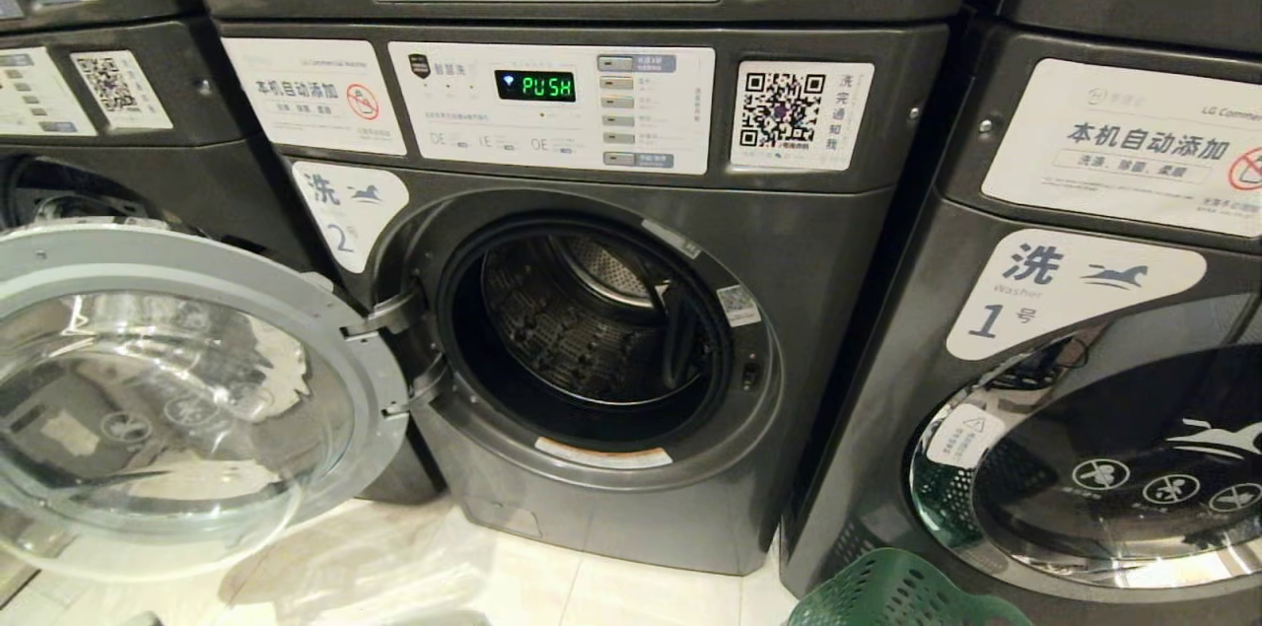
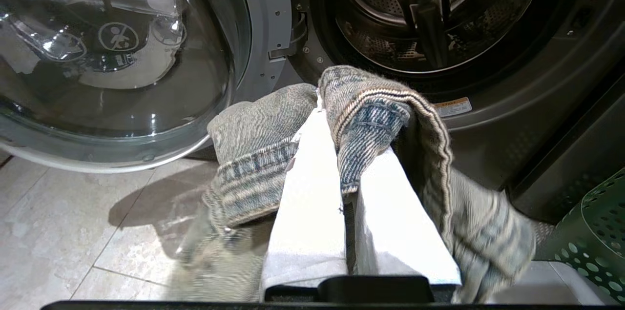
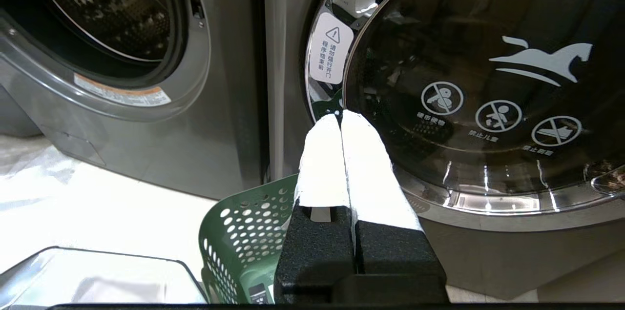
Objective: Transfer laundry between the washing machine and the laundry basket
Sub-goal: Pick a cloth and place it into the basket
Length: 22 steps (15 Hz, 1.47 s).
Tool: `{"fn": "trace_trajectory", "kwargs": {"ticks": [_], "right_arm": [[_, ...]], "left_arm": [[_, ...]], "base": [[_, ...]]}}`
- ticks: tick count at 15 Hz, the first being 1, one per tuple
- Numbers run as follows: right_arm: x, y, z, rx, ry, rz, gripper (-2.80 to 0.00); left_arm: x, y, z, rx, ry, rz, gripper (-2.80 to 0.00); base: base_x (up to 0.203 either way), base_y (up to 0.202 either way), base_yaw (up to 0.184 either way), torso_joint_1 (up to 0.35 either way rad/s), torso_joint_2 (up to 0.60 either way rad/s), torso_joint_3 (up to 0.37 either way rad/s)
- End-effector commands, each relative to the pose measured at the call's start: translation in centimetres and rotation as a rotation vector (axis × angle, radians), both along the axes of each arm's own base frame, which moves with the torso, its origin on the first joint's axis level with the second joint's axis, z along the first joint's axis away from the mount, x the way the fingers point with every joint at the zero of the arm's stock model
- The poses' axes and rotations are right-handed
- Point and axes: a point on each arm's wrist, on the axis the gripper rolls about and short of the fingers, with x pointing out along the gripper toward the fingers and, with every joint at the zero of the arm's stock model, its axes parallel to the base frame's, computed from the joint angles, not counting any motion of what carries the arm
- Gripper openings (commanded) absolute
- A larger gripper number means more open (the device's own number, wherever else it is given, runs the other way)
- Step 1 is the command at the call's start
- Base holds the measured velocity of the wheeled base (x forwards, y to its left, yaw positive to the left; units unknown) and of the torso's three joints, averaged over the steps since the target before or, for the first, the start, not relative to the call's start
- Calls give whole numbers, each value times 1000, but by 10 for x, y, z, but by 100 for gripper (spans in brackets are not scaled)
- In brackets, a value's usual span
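Between left tool (image 2: 349, 129) fingers, clamped jeans (image 2: 371, 110)

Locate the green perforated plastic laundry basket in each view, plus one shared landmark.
Head view: green perforated plastic laundry basket at the bottom edge, right of centre, before the closed right-hand washer.
Left wrist view: its wall at the lower right edge, beside the held denim garment.
Right wrist view: bottom centre, partly behind the right gripper.
Shared landmark: the open washer's orange-and-white door-rim sticker.
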Motion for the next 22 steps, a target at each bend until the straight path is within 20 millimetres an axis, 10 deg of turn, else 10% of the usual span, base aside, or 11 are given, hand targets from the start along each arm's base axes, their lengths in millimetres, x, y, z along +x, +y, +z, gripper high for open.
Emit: {"fn": "trace_trajectory", "kwargs": {"ticks": [1,22], "right_arm": [[0,0,0,0,0,0,-280],[0,0,0,5,2,-3,-280]], "left_arm": [[0,0,0,0,3,-1,-280],[0,0,0,-1,3,0,-280]], "base": [[0,0,0,-148,17,36],[0,0,0,-8,3,101]]}}
